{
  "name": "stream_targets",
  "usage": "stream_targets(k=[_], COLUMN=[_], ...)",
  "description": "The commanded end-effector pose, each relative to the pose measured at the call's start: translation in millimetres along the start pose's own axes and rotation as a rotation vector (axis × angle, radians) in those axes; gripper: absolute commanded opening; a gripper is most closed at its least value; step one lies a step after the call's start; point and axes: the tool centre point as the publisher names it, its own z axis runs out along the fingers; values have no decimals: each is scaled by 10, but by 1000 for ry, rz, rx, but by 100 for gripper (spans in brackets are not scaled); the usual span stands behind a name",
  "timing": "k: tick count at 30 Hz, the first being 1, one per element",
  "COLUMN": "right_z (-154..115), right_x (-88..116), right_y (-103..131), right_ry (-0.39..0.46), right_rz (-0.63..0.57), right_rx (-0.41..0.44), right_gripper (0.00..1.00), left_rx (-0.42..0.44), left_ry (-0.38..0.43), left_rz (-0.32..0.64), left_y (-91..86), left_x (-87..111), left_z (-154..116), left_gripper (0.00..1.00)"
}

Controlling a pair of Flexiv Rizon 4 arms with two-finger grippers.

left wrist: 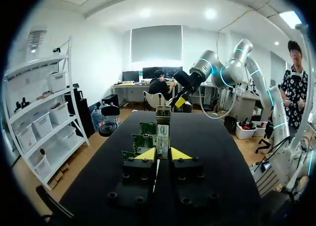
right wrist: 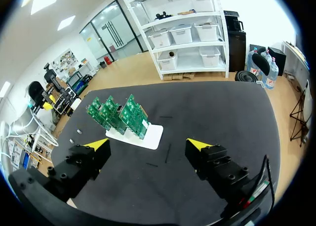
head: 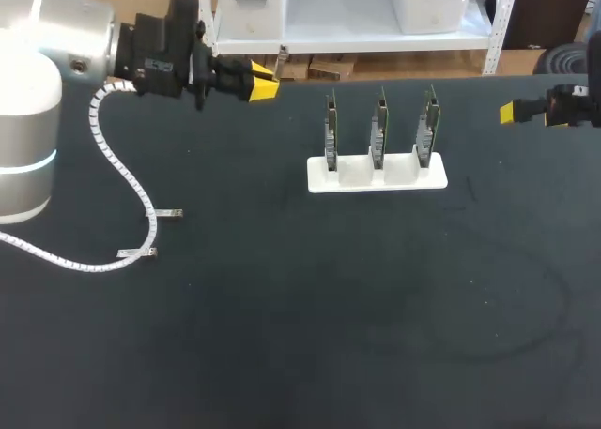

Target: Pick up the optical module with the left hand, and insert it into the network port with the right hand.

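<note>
Table (head: pixel 376 307), dark-topped, is seen from above w/ both arms held off toward its far side.

L gripper (head: pixel 264 84) is held above the far-left part of the table, fingers pointed toward the middle. In the left wrist view its yellow tips (left wrist: pixel 159 156) are nearly together w/ a small silver optical module pinched between them.

R gripper (head: pixel 512 112) is seen at the far-right edge, only partly in the head view. In the right wrist view its fingers (right wrist: pixel 148 146) are spread wide, nothing between them. The same gripper is picked out in the left wrist view (left wrist: pixel 180 102), beyond the boards and well apart from them.

Optical modules (head: pixel 169 213), two small silver pieces, are found lying flat on the left part of the table, just beside the bend of a white spiral cable (head: pixel 122 180) that trails from the L arm. Whether the cable is touched by them cannot be told. They are well apart from both grippers and from the boards. In the right wrist view they are seen as small specks (right wrist: pixel 78 132) past the boards.

Three green boards (head: pixel 378 129) are stood upright, side by side, in a white holder (head: pixel 376 178) at approx. mid-table, toward the far side. The boards (left wrist: pixel 157 132) are lined up straight ahead of the L gripper; they (right wrist: pixel 118 114) and the holder (right wrist: pixel 150 136) are also seen ahead of the R gripper.
</note>
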Motion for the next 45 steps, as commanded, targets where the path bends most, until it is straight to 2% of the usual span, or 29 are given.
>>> stream_targets(k=[1, 6, 8, 15, 20, 24, 30, 32, 33, 41, 45], right_z=[0, 0, 0, 0, 0, 0, 0, 0, 0, 0, 0], right_x=[3, 3, 3, 3, 3, 3, 3, 3, 3, 3, 3], right_y=[0, 0, 0, 0, 0, 0, 0, 0, 0, 0, 0], right_ry=[-1, -1, -1, -1, -1, -1, -1, -1, -1, -1, -1], right_rz=[0, 0, 0, 0, 0, 0, 0, 0, 0, 0, 0], right_rx=[0, 0, 0, 0, 0, 0, 0, 0, 0, 0, 0], right_gripper=[100, 100, 100, 100, 100, 100, 100, 100, 100, 100, 100], left_rx=[-4, -22, -38, -28, -2, 6, 26, 46, 42, 79, 83], left_ry=[3, 15, -19, -148, -207, -227, -230, -270, -256, -299, -293], left_rz=[0, -16, -34, -62, -57, -49, 26, 30, 51, 21, 2], left_y=[-21, 6, -6, -199, -273, -248, -167, -145, -137, -94, -89], left_x=[-6, 43, 22, -211, -340, -402, -463, -477, -487, -440, -414], left_z=[-22, -108, -116, 203, 392, 501, 643, 678, 690, 777, 817], left_gripper=[0, 0, 0, 0, 0, 0, 0, 0, 0, 0, 0])
